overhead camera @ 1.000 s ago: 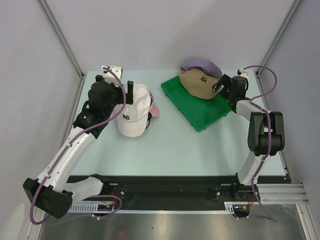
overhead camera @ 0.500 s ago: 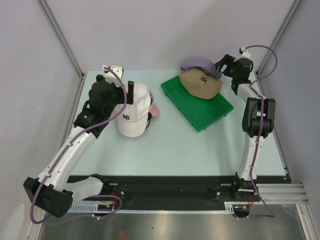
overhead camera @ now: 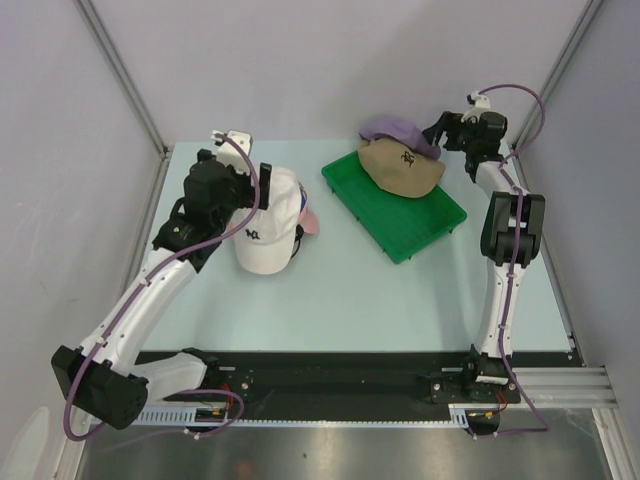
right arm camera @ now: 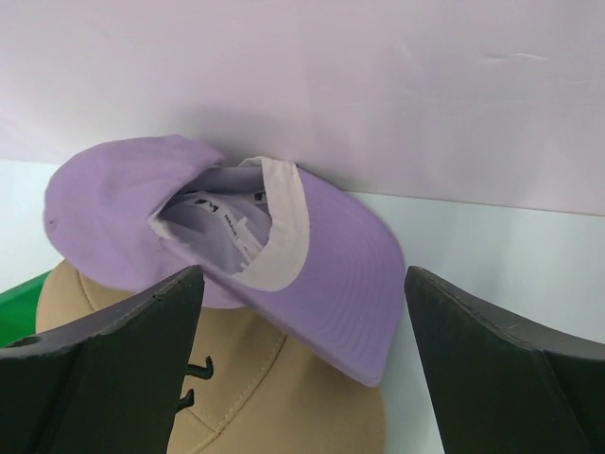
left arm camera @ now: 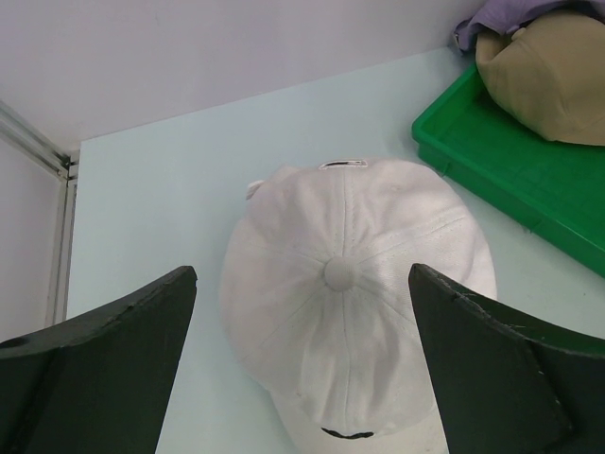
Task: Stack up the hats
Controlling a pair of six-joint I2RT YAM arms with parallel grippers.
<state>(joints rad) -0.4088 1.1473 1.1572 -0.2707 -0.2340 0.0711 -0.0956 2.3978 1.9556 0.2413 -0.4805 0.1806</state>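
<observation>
A white cap (overhead camera: 268,220) lies on the table at the left, over a pink cap (overhead camera: 309,222) whose edge shows at its right. My left gripper (overhead camera: 254,186) is open high above the white cap (left arm camera: 354,293), its fingers (left arm camera: 104,369) apart on both sides of the crown. A tan cap (overhead camera: 402,166) sits on the green tray (overhead camera: 392,212), with a lavender cap (overhead camera: 398,130) leaning behind it. My right gripper (overhead camera: 440,133) is open and empty, facing the lavender cap's brim (right arm camera: 331,270) above the tan cap (right arm camera: 274,397). The royal blue cap is just visible at the white cap's right edge.
The green tray lies diagonally at the back right, its corner also in the left wrist view (left arm camera: 510,180). The enclosure's back wall (overhead camera: 320,70) stands right behind the lavender cap, and side walls close in on both sides.
My right gripper has risen and moved back from beside the tan cap to the lavender cap's brim. My left gripper has shifted slightly right over the white cap.
</observation>
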